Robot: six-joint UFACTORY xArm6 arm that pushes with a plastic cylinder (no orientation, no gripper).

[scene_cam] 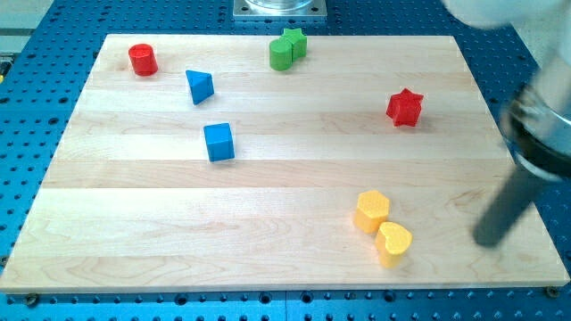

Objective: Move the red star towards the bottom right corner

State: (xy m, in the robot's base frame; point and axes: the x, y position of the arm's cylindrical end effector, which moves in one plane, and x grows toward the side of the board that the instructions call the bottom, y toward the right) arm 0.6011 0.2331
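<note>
The red star (404, 108) lies on the wooden board (285, 169) at the view's upper right. My tip (487, 242) is the lower end of the dark rod, near the board's right edge at the view's lower right. It is well below and to the right of the red star, not touching it. It stands to the right of the two yellow blocks.
A yellow hexagon (372, 210) and a yellow heart (393, 242) touch each other at lower right. A red cylinder (143, 60) is at top left. A blue triangle (200, 86) and a blue cube (219, 143) lie left of centre. A green cylinder (282, 54) and a green star (294, 41) sit at top centre.
</note>
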